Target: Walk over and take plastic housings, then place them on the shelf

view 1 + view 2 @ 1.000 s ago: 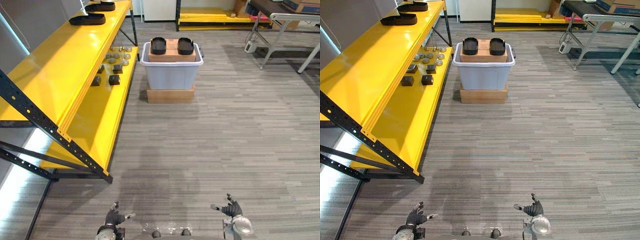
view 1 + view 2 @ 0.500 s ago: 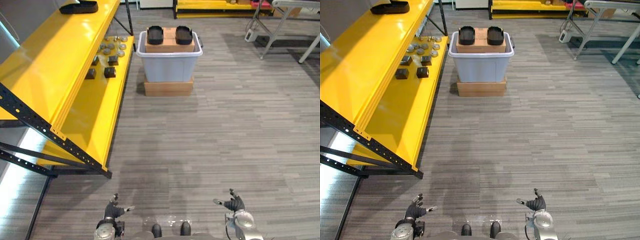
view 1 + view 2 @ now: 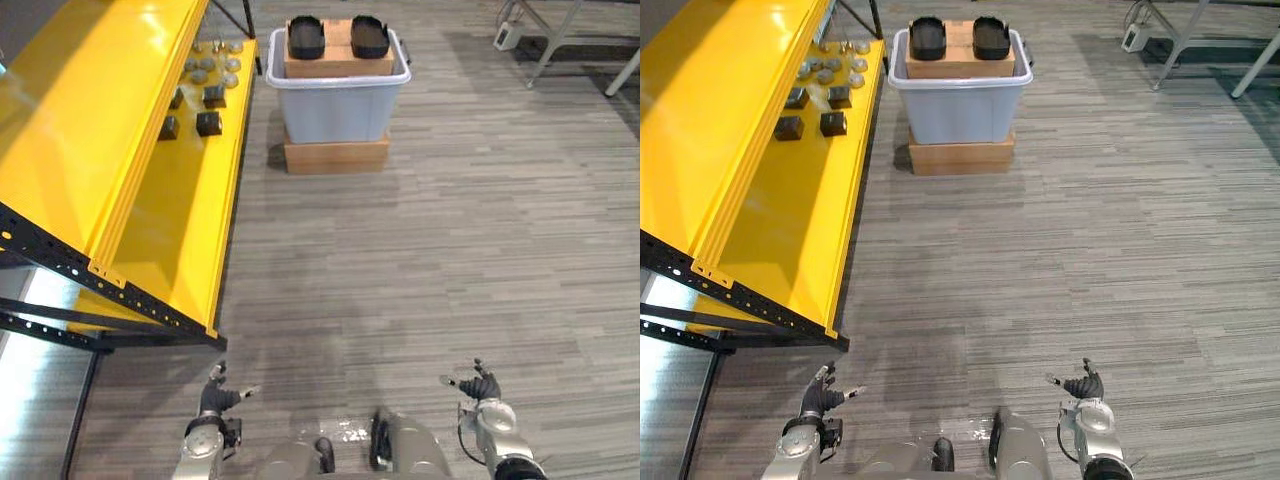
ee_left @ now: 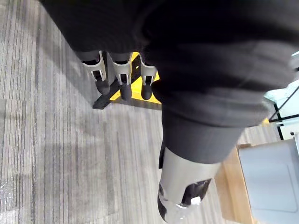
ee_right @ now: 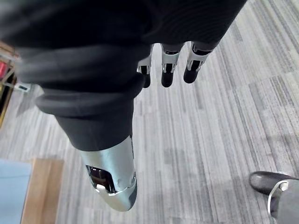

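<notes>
Two black plastic housings (image 3: 306, 36) lie side by side on one cardboard box (image 3: 338, 64) in one grey bin (image 3: 340, 108), far, right of the yellow shelf (image 3: 90, 140). The left hand (image 3: 214, 399) and right hand (image 3: 483, 387) hang low and near, fingers (image 4: 122, 80) straight, holding nothing.

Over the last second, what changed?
Only the viewpoint: the camera has moved, so the whole scene shifted. Nothing was taken or let go. The left hand and right hand stay open and empty. The plastic housings still lie on the cardboard box in the grey bin beside the yellow shelf.
</notes>
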Robot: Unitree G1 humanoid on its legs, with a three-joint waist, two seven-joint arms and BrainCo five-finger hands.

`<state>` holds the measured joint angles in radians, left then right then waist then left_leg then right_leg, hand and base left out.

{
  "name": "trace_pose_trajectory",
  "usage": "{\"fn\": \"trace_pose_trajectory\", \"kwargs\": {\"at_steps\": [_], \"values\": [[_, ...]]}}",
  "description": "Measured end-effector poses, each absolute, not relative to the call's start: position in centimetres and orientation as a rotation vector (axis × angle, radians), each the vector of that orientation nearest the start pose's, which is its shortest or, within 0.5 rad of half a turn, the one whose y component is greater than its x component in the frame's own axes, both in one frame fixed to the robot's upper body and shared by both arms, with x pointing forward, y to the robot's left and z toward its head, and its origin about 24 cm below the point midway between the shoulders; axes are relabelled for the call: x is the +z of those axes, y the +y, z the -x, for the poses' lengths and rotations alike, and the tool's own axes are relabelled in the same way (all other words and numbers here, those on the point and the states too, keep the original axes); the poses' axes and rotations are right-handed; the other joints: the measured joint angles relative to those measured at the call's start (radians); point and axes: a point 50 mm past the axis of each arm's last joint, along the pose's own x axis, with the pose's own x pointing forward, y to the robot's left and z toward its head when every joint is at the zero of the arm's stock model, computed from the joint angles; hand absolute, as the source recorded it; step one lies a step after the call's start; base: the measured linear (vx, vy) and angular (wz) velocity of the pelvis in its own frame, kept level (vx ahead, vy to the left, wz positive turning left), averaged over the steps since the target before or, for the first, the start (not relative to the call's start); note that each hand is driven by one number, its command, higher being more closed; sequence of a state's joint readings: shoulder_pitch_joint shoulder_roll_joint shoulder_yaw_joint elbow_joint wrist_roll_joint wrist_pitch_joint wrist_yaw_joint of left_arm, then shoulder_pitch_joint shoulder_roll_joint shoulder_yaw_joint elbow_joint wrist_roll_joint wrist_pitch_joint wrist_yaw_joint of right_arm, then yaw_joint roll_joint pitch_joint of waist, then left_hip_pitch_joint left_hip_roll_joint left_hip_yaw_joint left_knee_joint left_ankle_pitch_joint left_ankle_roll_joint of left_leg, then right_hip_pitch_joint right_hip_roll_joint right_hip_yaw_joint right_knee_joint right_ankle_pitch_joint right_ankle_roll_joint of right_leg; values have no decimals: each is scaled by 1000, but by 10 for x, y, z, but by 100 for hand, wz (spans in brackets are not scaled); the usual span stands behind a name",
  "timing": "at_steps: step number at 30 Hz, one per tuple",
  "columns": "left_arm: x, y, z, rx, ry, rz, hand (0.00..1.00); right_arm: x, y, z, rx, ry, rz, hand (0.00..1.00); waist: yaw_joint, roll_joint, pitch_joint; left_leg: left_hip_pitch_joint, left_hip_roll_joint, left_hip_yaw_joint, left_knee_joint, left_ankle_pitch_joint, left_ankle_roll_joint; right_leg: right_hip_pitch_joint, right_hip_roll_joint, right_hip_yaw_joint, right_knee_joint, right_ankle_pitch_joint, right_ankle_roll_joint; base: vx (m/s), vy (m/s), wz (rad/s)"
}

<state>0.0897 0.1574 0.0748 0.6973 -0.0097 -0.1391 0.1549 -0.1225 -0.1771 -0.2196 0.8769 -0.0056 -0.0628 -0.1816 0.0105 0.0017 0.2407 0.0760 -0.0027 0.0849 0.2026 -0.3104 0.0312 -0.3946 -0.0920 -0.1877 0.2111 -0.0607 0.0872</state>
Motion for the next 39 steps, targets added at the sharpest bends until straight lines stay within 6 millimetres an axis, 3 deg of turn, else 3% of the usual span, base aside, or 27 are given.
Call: {"fn": "trace_pose_trajectory", "kwargs": {"at_steps": [2,3,4,5,7,9,11,13,16,18,19,20,21,22,23,24,26,27,29,30,32,34,35,36,37,38,39], "values": [[-102,224,-169,282,624,-169,0,-96,-253,-200,-440,675,148,0,-8,-3,-5,31,18,-31,-17,-23,-35,-18,-3,-10,57,75,-33,413,-253,46],[-102,224,-169,282,624,-169,0,-96,-253,-200,-443,676,148,0,-29,6,-10,36,53,-61,-21,-42,-68,-47,5,-36,146,61,-68,548,-347,71],[-102,223,-171,280,621,-167,0,-98,-254,-197,-445,683,149,0,-35,17,-10,21,83,-85,30,-53,-89,-52,18,-67,218,-8,-116,467,-306,56],[-103,223,-170,281,628,-165,0,-98,-253,-196,-442,684,148,0,-32,20,-12,4,98,-90,85,-54,-101,-50,27,-74,242,-36,-130,536,-349,24],[-107,219,-165,277,649,-153,0,-95,-252,-199,-430,663,153,0,-22,32,-11,-144,159,-106,500,0,-193,46,81,-90,219,-97,-169,549,-353,-4],[-108,219,-163,280,656,-152,0,-93,-250,-201,-415,648,163,0,-20,37,-9,-230,206,-90,750,-6,-182,153,126,-92,148,-105,-185,496,-265,-9],[-108,216,-165,276,652,-141,0,-92,-253,-200,-424,639,161,0,-6,34,-8,-343,219,-42,876,-32,-136,298,147,-78,48,-113,-196,457,-187,-10],[-107,214,-166,275,645,-136,0,-93,-254,-199,-434,639,149,0,6,34,-8,-417,189,-18,825,-39,-123,373,152,-62,-24,-113,-197,423,-113,-10],[-109,213,-163,277,654,-130,0,-95,-254,-196,-452,647,121,0,16,28,-4,-518,95,9,472,-22,-97,488,143,-51,-137,-115,-193,435,-23,-9],[-111,206,-162,282,660,-102,0,-96,-256,-193,-476,651,101,0,64,36,-2,-566,48,9,117,129,-119,563,145,-20,-200,-135,-157,436,87,-42],[-112,204,-160,281,666,-95,0,-96,-256,-192,-477,655,101,0,70,38,-3,-572,49,9,63,150,-125,577,152,-9,-213,-146,-143,557,170,-54],[-115,202,-157,278,684,-90,0,-99,-253,-191,-473,664,92,0,88,48,-9,-582,50,8,27,224,-87,621,152,11,-225,-173,-109,508,166,-49],[-118,204,-152,285,703,-90,0,-101,-245,-190,-465,671,72,0,102,13,-26,-580,30,30,46,322,-37,643,120,25,-220,-199,-70,836,245,-48],[-119,201,-148,289,713,-77,0,-104,-241,-186,-463,679,59,0,107,-12,-41,-579,23,66,64,365,14,630,85,33,-171,-217,-39,545,146,-27],[-119,200,-149,288,713,-73,0,-105,-240,-186,-463,681,57,0,107,-16,-43,-579,21,75,76,369,21,626,77,34,-151,-221,-31,814,226,-8],[-119,193,-153,280,706,-50,0,-108,-239,-181,-466,697,51,0,109,-26,-46,-569,3,99,139,326,62,579,35,46,23,-239,0,526,168,6],[-119,191,-154,276,706,-43,0,-111,-237,-176,-477,712,31,0,101,-29,-48,-515,-25,97,173,265,85,498,-4,68,298,-200,72,651,211,21],[-118,194,-156,279,700,-51,0,-114,-233,-172,-475,724,21,0,80,-28,-48,-449,-48,84,212,194,101,408,-36,96,591,-149,115,645,203,28],[-117,198,-157,284,696,-61,0,-117,-228,-169,-466,738,12,0,79,-28,-48,-364,-54,80,227,129,104,322,-62,96,810,-160,81,550,159,18],[-117,198,-157,285,697,-59,0,-118,-226,-167,-465,743,8,0,71,-22,-49,-289,-54,64,213,99,104,264,-78,62,877,-173,31,641,148,27],[-114,201,-160,299,679,-52,0,-118,-225,-165,-465,746,3,0,57,-22,-51,-191,-52,34,165,70,101,173,-84,2,848,-202,-16,599,104,34],[-112,203,-163,299,669,-53,0,-119,-226,-165,-468,749,5,0,53,-23,-50,-109,-49,7,122,52,93,106,-79,-49,674,-217,-27,427,-3,33],[-112,203,-163,303,669,-50,0,-120,-226,-162,-469,757,6,0,47,-21,-50,-64,-48,-10,92,43,82,73,-58,-61,494,-206,-22,497,-55,46],[-112,204,-164,302,668,-52,0,-121,-226,-161,-469,767,6,0,33,-34,-59,-31,-44,-32,65,34,66,59,-25,-48,267,-151,-10,503,-71,51],[-112,205,-163,303,673,-57,0,-122,-226,-160,-469,772,5,0,28,-38,-62,-15,-45,-42,48,29,57,60,-11,-33,154,-106,-7,517,-103,59],[-115,206,-161,302,692,-64,0,-125,-227,-157,-472,791,8,0,21,-46,-65,24,-46,-67,21,18,37,56,16,3,7,6,-10,653,-188,67],[-118,207,-155,305,714,-65,0,-128,-227,-152,-473,816,11,0,6,-47,-73,54,-39,-96,14,1,7,63,30,30,-34,111,-35,554,-166,70]]}}
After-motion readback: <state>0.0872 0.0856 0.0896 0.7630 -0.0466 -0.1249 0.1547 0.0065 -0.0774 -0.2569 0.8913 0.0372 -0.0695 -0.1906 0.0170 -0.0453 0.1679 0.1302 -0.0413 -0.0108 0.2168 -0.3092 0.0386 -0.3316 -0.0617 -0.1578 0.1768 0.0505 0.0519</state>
